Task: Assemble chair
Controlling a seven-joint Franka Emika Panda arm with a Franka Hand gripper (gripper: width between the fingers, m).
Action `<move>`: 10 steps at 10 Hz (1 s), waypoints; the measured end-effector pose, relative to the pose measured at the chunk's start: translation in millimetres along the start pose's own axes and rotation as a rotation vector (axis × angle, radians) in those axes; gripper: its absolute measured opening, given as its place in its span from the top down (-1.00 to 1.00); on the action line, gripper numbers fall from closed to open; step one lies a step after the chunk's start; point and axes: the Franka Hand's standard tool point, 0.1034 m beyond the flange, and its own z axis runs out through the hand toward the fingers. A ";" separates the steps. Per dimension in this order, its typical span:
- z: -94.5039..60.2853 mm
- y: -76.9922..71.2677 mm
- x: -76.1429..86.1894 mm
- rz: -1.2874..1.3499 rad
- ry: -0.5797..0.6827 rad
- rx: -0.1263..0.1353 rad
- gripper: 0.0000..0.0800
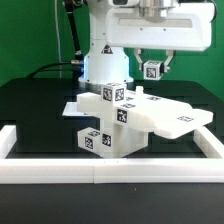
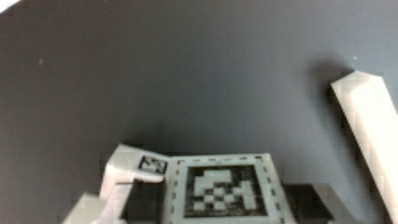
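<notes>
The partly built chair [image 1: 120, 118] stands mid-table: a flat white slab [image 1: 168, 116] lies on blocky tagged parts, and a tagged upright piece [image 1: 112, 94] rises at its left. My gripper [image 1: 152, 70] hangs above and behind the slab, shut on a small tagged white cube [image 1: 152, 70]. In the wrist view that cube [image 2: 217, 188] fills the space between the jaws with its tag facing the camera. A second tagged white part [image 2: 135, 163] shows just beside it, lower down. A dark finger [image 2: 320, 200] shows beside the cube.
Long plain white border rails frame the black table, one along the front [image 1: 110, 170] and one on the exterior view's right [image 1: 205, 112]. One rail [image 2: 365, 110] also shows in the wrist view. The white robot base [image 1: 100, 65] stands behind the chair.
</notes>
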 end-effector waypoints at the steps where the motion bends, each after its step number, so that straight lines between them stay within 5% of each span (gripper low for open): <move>1: -7.7 0.0 10.7 -0.035 0.004 0.002 0.28; 6: -9.1 0.1 17.1 -0.085 0.011 -0.010 0.28; 10: -9.8 11.8 50.2 -0.225 0.056 -0.034 0.28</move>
